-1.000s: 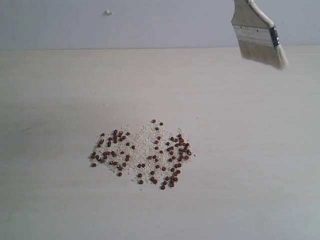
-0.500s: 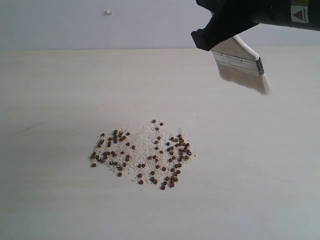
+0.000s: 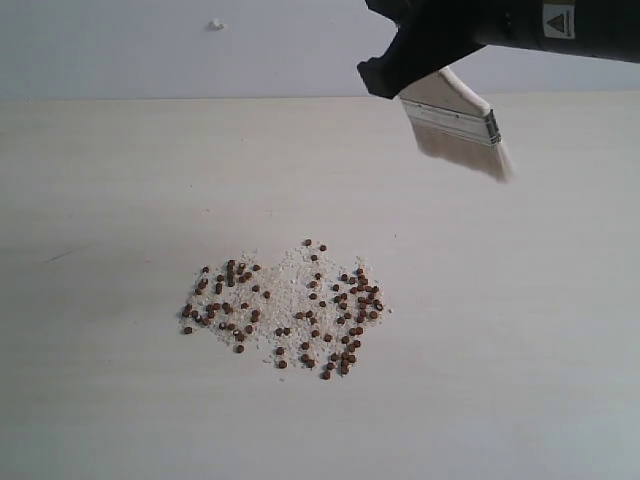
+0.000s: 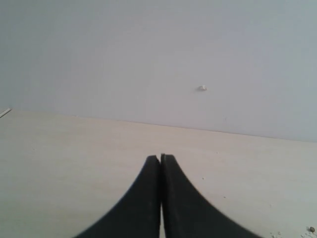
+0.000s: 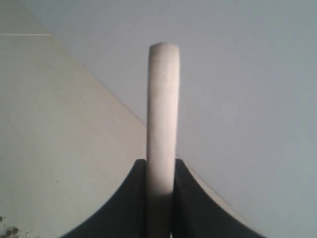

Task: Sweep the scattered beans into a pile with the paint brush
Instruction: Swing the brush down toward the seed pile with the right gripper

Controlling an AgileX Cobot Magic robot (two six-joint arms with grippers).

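Right arm [image 3: 470, 25]: matte black casing, angular and blocky toward the wrist, is carrying a small pale triangular warning label [image 3: 557, 17] on its side. Right gripper [image 5: 161, 161]: two black fingers [image 5: 131, 208] are flaring outward in smooth curves toward their bases. Left gripper [image 4: 161, 157]: a matching plain black pair is tapering from broad curved bases to narrow rounded tips.
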